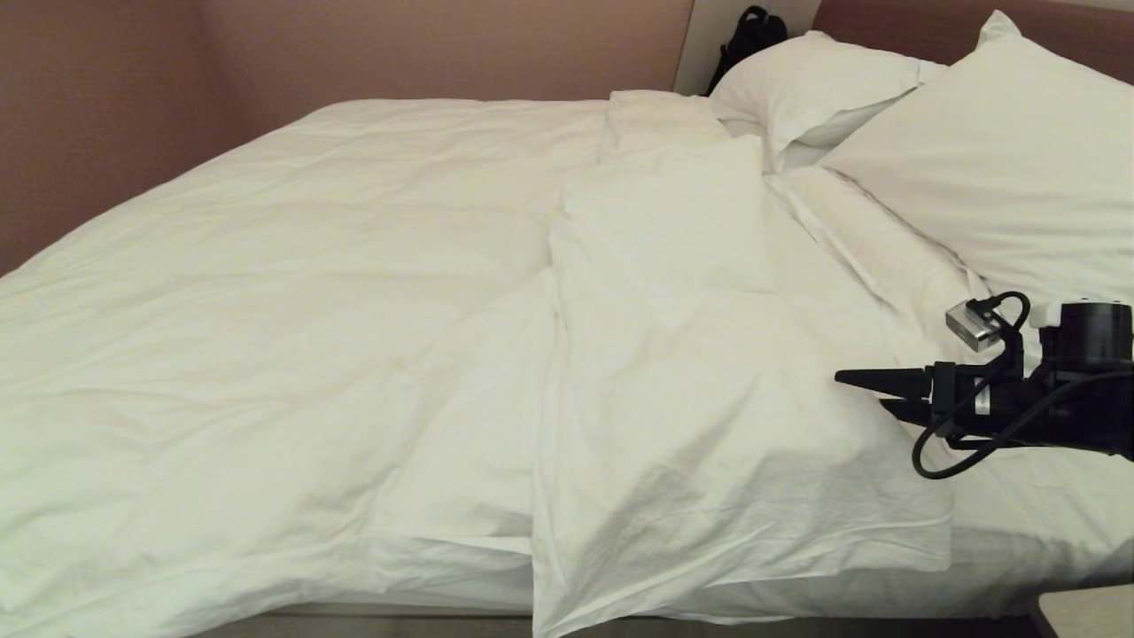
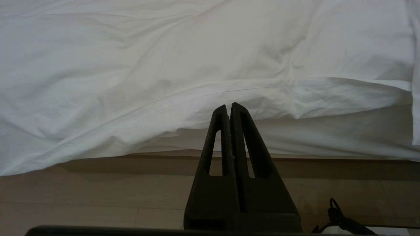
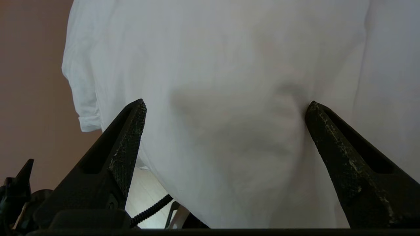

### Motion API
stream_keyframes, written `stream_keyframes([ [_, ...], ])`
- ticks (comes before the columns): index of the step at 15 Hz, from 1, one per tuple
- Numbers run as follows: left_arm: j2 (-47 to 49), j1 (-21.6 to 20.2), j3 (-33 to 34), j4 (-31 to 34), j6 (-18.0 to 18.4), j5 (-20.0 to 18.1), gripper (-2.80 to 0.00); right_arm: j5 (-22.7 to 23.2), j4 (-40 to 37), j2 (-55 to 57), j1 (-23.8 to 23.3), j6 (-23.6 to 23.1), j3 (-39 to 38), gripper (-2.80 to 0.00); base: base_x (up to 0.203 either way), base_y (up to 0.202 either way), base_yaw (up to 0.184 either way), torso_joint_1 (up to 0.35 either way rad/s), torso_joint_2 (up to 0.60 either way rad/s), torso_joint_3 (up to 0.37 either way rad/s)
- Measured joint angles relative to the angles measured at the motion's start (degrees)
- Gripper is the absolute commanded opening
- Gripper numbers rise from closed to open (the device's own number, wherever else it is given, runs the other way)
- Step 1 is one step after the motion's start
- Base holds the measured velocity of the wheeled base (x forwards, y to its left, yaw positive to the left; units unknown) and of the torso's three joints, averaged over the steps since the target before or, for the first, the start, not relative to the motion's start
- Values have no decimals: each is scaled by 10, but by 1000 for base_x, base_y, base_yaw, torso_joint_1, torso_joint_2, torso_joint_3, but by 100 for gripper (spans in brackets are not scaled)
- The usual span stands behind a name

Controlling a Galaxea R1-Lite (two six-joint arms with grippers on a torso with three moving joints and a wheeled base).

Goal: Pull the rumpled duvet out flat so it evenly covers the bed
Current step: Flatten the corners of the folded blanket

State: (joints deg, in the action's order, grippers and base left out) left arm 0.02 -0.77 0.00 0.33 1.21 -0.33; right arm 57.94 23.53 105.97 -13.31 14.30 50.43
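Right gripper (image 1: 873, 394): entered from the right side of the head view, pointing level across the bed (image 1: 399, 616), jaws wide apart and empty; in its own wrist view only white cloth lay between the fingers (image 3: 131, 131).

Left gripper (image 2: 229, 109): parked low at the bed's near edge, jaws pressed together, holding nothing.

Duvet (image 1: 310, 292): white, puffy, spread over most of the bed. One broad flap (image 1: 691, 372) was folded back over itself, running from near the pillows (image 1: 1001, 168) down to the near edge, where a corner (image 1: 567, 611) hung past the mattress. White cloth lay under the right gripper; whether sheet or duvet could not be told.

Handling, judged: soft, limp and bulky, light for its size; likely to bunch, not slide stiffly, and a thin pinch may catch only the cover fabric.

Hold point, judged: the seamed edge of the flap nearest the right gripper, a deep bite through cover and filling, then a pull toward the robot's right.
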Motion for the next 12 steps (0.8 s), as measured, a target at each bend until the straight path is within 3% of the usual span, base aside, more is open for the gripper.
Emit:
stream_keyframes([
  [7, 0, 0, 0, 0, 0, 0, -280, 24, 0, 23, -2, -4, 3, 0, 0, 0, 0, 0, 0, 0],
  [12, 0, 0, 0, 0, 0, 0, -280, -22, 9, 10, -14, -6, 10, 0, 0, 0, 0, 0, 0, 0],
])
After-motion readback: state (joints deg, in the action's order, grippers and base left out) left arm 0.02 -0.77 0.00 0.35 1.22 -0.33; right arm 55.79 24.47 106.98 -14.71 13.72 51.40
